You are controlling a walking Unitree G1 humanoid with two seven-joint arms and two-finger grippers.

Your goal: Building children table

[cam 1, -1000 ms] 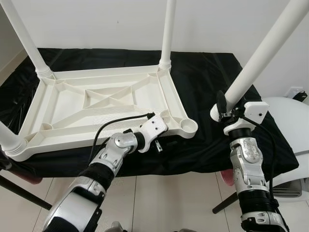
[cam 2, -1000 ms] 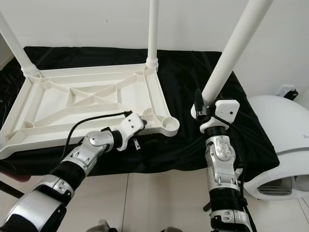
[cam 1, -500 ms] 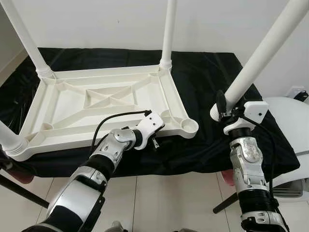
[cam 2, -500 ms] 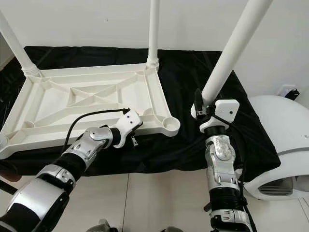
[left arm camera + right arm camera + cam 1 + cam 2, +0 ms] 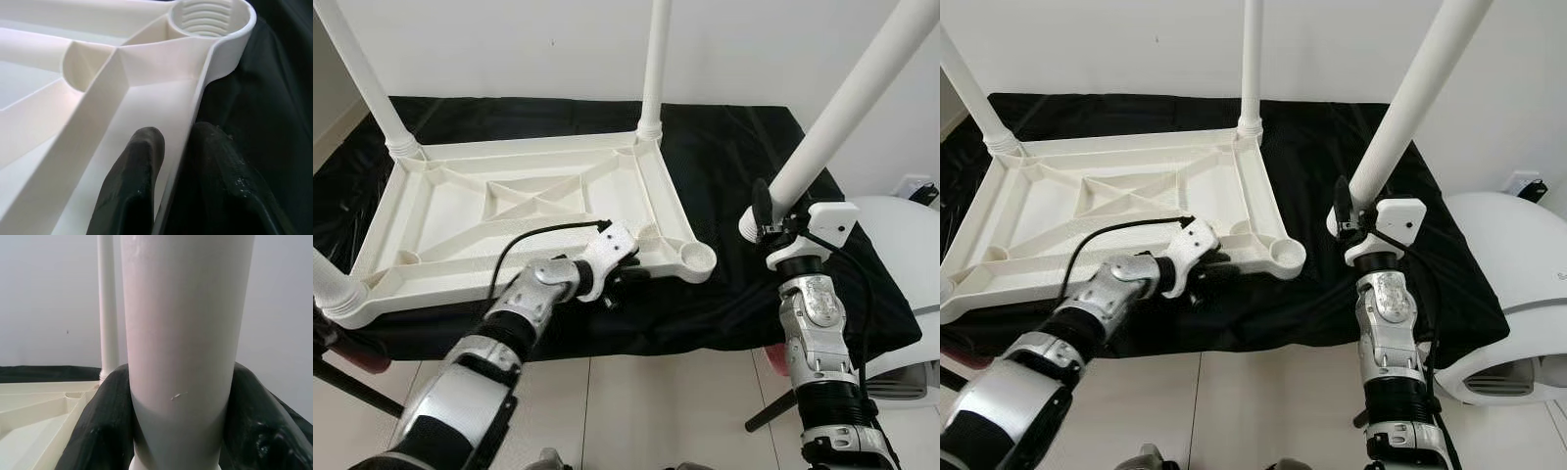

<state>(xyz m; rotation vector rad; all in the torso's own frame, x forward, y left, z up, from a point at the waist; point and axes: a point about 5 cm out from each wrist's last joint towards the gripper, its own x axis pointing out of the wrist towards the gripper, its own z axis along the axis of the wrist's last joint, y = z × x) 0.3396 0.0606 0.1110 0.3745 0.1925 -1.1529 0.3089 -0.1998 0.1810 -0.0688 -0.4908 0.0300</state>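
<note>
The scene was viewed from the head by two eye cameras, tilted down and forward; the upturned table (image 5: 529, 211) on the black cloth (image 5: 734, 166) was shared by both, shifted slightly sideways between them. The table's rim was seen at very close range by the left wrist camera, toward the socket (image 5: 208, 17). The leg (image 5: 183, 333) was faced closely by the right wrist camera.
</note>
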